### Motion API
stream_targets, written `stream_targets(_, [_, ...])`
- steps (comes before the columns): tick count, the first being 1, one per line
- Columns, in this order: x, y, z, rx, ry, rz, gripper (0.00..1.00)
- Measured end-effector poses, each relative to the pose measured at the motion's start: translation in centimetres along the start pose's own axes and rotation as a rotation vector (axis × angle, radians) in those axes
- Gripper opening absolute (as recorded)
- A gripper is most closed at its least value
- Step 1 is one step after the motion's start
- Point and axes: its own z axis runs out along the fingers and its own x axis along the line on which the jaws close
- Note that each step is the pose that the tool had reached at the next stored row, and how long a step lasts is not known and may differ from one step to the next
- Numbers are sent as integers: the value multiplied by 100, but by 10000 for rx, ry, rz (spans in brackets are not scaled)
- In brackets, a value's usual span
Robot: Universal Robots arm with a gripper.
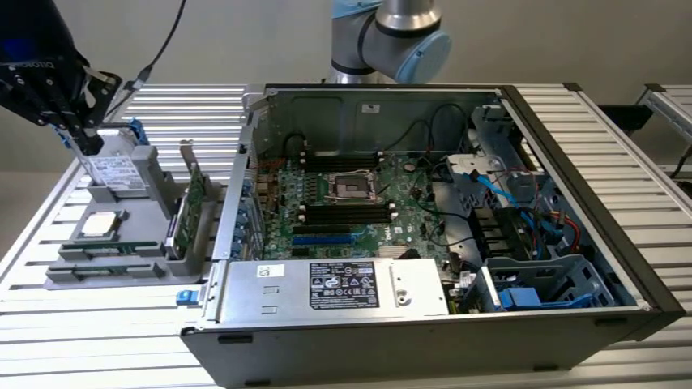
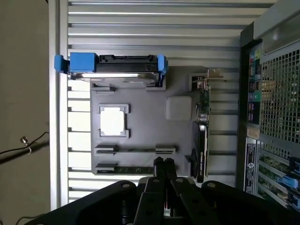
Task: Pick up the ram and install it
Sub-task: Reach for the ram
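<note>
Gripper (image 2: 164, 163) is hovering pressed together near the ram (image 2: 134, 169). Ram is looking light, stiff and fragile, so I'd be pinching its long edges.

You have an open computer case (image 1: 433, 352) on the slatted table (image 1: 76, 340), motherboard (image 1: 324, 215) exposed behind the power supply (image 1: 335, 285). Beside it, your grey tray (image 2: 145, 137) carries a silver processor chip (image 2: 112, 121), an upright expansion card (image 2: 202, 131) and a blue-framed drive (image 2: 112, 65).
</note>
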Motion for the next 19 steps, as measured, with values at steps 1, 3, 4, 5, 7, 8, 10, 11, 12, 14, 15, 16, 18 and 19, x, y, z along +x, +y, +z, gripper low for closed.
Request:
stream_targets(1, [14, -14, 5, 1, 3, -1, 10])
stream_targets(3, [43, -42, 19, 1, 7, -4, 10])
stream_targets(4, [58, -53, 26, 1, 7, -5, 10])
stream_targets(5, [74, -65, 34, 0, 7, -8, 10])
stream_targets(7, [104, -88, 50, 0, 11, -16, 10])
stream_targets(8, [118, -96, 56, 1, 14, -19, 10])
stream_targets(10, [146, -117, 73, 1, 20, -26, 10])
stream_targets(11, [161, -124, 82, 0, 19, -29, 10])
stream_targets(12, [174, -135, 89, 1, 26, -33, 10])
stream_targets(14, [205, -150, 106, 0, 32, -42, 10])
stream_targets(15, [217, -158, 112, 1, 37, -47, 10])
stream_targets(16, [233, -165, 121, 1, 42, -52, 10])
stream_targets(18, [266, -167, 135, 8, 44, -63, 10])
stream_targets(19, [270, -168, 137, 8, 42, -67, 10])
